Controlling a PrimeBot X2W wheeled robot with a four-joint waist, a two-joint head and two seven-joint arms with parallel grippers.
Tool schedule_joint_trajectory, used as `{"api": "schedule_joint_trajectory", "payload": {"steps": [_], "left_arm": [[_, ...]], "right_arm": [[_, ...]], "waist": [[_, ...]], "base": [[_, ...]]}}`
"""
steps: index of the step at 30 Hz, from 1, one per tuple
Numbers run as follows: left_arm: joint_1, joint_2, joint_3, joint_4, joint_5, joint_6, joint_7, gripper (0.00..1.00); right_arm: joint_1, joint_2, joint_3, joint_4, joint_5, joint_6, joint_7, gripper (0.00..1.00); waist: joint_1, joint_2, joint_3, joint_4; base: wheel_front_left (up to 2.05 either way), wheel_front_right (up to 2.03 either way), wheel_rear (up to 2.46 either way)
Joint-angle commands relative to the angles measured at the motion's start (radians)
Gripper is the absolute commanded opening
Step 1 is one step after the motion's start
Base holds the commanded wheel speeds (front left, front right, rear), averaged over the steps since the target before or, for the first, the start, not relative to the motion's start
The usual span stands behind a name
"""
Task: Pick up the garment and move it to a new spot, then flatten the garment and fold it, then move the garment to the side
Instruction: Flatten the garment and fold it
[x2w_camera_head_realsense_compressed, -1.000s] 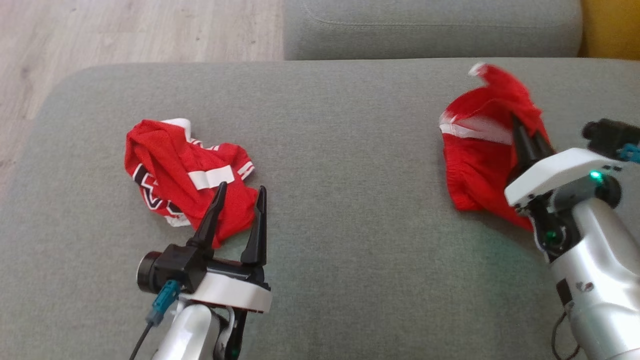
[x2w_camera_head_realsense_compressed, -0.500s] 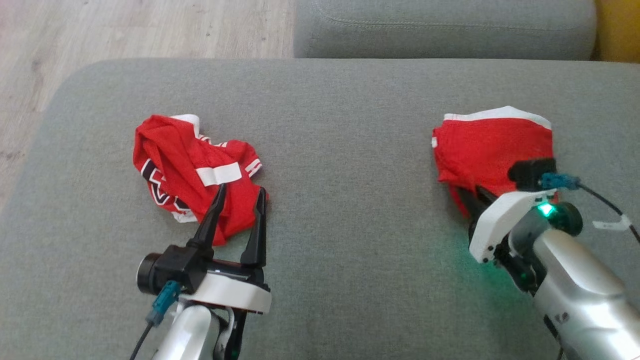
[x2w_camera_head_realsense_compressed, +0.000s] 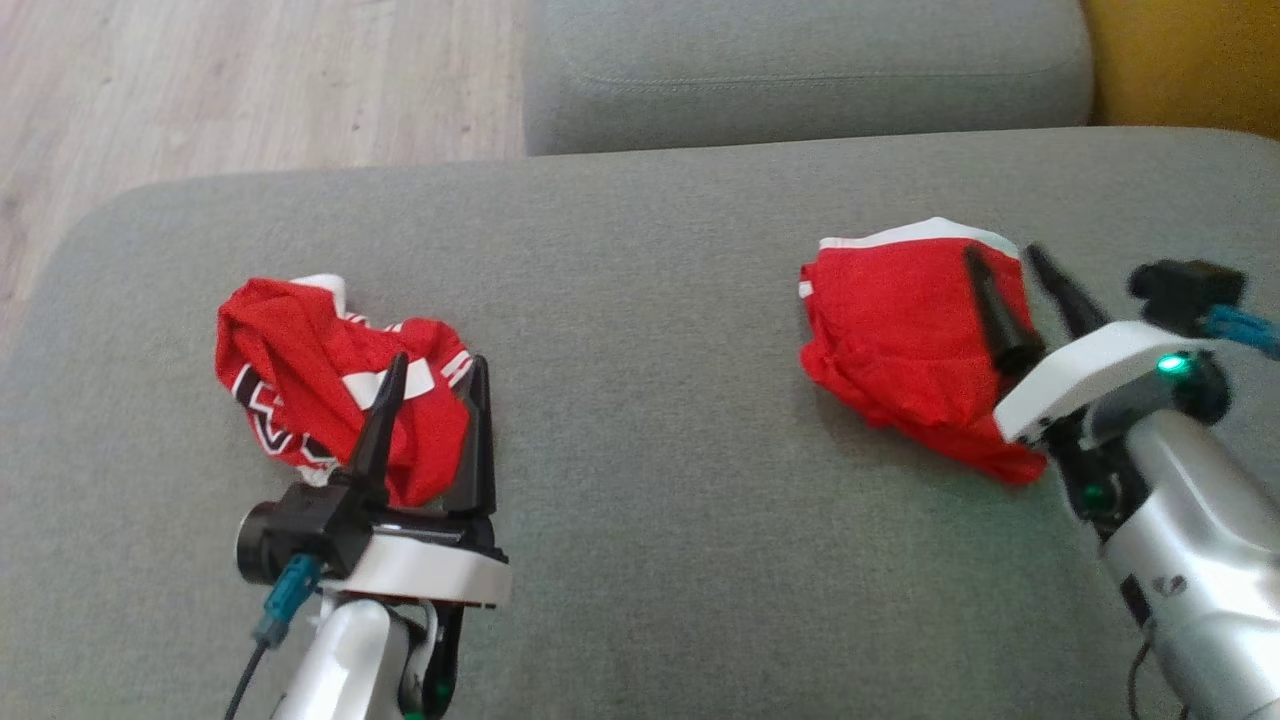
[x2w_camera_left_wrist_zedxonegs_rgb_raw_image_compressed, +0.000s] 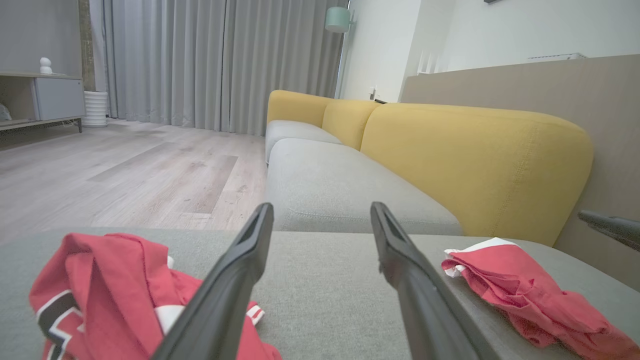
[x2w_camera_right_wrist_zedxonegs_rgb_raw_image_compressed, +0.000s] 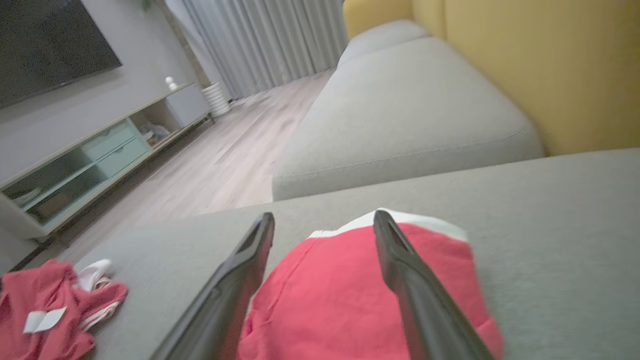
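In the head view, our right gripper (x2w_camera_head_realsense_compressed: 1003, 255) has its fingers spread wide and empty over the right edge of the red garment (x2w_camera_head_realsense_compressed: 890, 320). The garment lies bunched on the grey cushion (x2w_camera_head_realsense_compressed: 650, 300), long axis slanting from back left to front right, white hem on the far side, and the right arm is much the nearer. Our left gripper (x2w_camera_head_realsense_compressed: 438, 362), also spread and empty, sits at a crumpled red jersey (x2w_camera_head_realsense_compressed: 290, 350), well apart. In the left wrist view, cushion separates the two reds. In the right wrist view, the garment lies just beneath and ahead of the fingers, unobstructed.
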Motion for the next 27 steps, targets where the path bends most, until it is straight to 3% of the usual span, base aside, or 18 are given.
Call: {"api": "schedule_joint_trajectory", "payload": {"steps": [1,2,7,11,15,20,27], "left_arm": [[-0.032,0.006,0.045,-0.044,0.010,0.004,-0.008,1.00],[-0.032,0.006,0.045,-0.044,0.010,0.004,-0.008,1.00],[-0.022,0.005,0.079,-0.087,0.013,0.012,-0.008,1.00],[-0.004,0.003,0.093,-0.109,0.017,0.013,-0.008,1.00],[0.018,0.002,0.087,-0.111,0.032,0.009,-0.008,1.00],[0.049,0.001,0.080,-0.103,0.052,0.015,-0.008,1.00],[0.064,0.000,0.067,-0.101,0.047,0.026,-0.008,1.00]], "right_arm": [[-0.035,-0.012,-0.047,-0.035,-0.049,0.007,-0.064,1.00],[-0.035,-0.012,-0.047,-0.035,-0.049,0.007,-0.064,1.00],[-0.021,0.061,-0.253,-0.068,-0.174,0.007,-0.156,1.00],[0.063,0.162,-0.407,-0.169,-0.365,0.007,-0.170,1.00],[0.210,0.242,-0.500,-0.288,-0.551,0.007,-0.171,1.00],[0.369,0.269,-0.523,-0.375,-0.653,0.007,-0.172,1.00],[0.421,0.271,-0.507,-0.426,-0.618,0.007,-0.172,1.00]], "waist": [[0.0000,-0.0001,-0.012,-0.020],[0.0000,-0.0001,-0.012,-0.020],[0.0000,-0.0001,-0.014,-0.052],[0.0000,-0.0001,-0.012,-0.062],[0.0000,-0.0001,-0.010,-0.061],[0.0000,-0.0001,-0.008,-0.055],[0.0000,-0.0001,0.008,-0.049]], "base": [[0.00,0.00,0.00],[0.00,0.00,0.00],[0.00,0.00,0.00],[0.00,0.00,0.00],[0.00,0.00,0.00],[0.00,0.00,0.00],[0.00,0.00,0.00]]}}
